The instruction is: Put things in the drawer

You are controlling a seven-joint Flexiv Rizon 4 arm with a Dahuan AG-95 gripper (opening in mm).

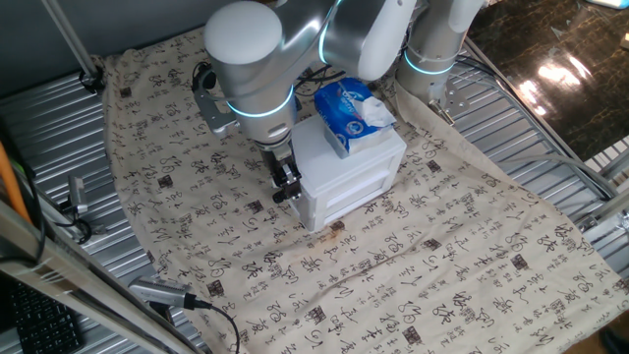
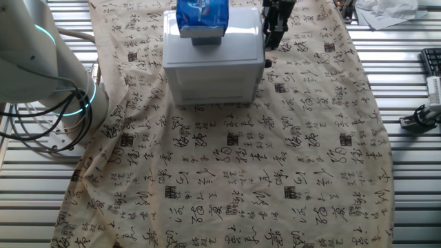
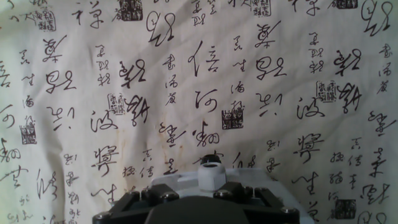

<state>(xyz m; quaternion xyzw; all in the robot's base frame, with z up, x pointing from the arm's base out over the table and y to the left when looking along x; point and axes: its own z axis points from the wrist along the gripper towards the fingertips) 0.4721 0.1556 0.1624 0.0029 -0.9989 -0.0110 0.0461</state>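
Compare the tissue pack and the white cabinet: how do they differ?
The tissue pack is blue and white with a tissue sticking out of its top; the cabinet is plain white. The pack is much smaller and soft-looking, the cabinet a rigid box with drawer fronts. The pack lies on top of the cabinet, which stands on the printed cloth. Both are boxy.

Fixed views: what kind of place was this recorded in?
Probably a robot lab bench, not a home: a metal slatted table draped with a printed cloth, a small white cabinet as a prop, and cables at the edges.
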